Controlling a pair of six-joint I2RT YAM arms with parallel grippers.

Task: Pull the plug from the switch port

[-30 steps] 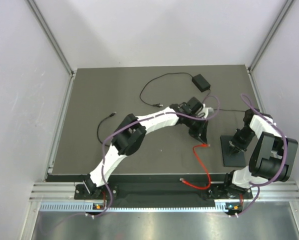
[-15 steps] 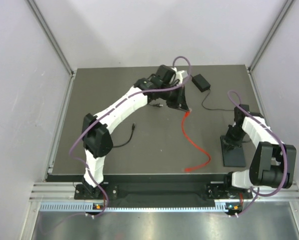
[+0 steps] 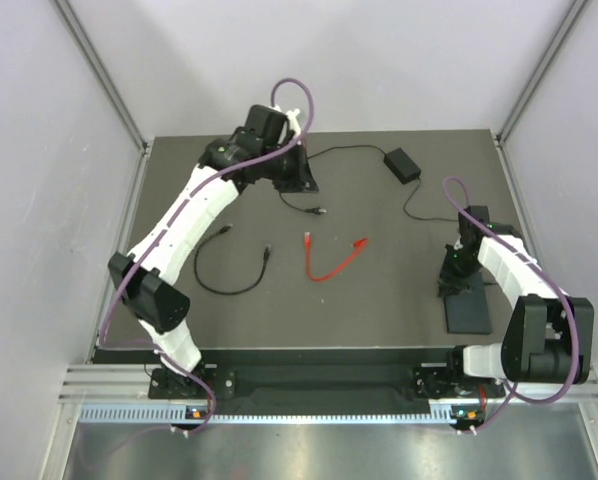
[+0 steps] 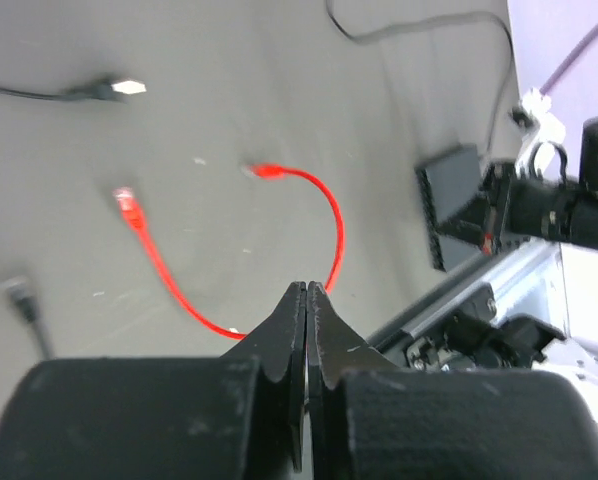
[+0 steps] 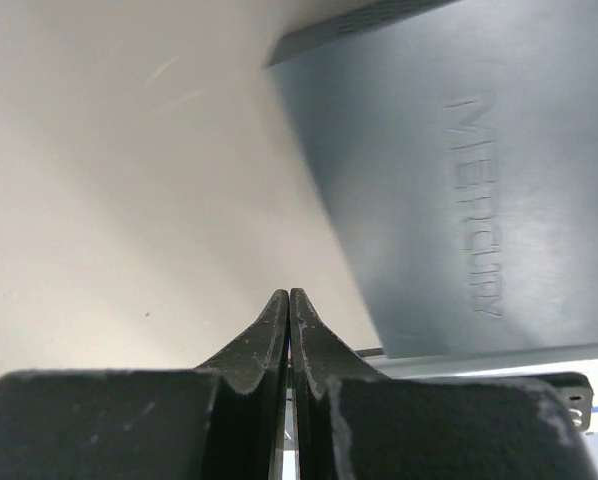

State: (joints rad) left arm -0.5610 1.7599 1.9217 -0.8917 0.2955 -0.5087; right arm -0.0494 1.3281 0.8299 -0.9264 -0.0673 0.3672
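"MERCURY" is embossed on top of the flat black box (image 5: 449, 190). My right gripper (image 5: 289, 295) is fully closed and grips nothing, its tips over bare table (image 5: 109, 180) just beside the box's corner; contact unclear. My left gripper (image 4: 306, 290) is also closed and empty, up at the table's far-middle part. The red cable (image 3: 334, 262) lies loose mid-table with both plugs (image 4: 269, 170) free, well apart from the box. The switch port in the box's edge is too small to make out. In the top view my right arm hides the box's far end.
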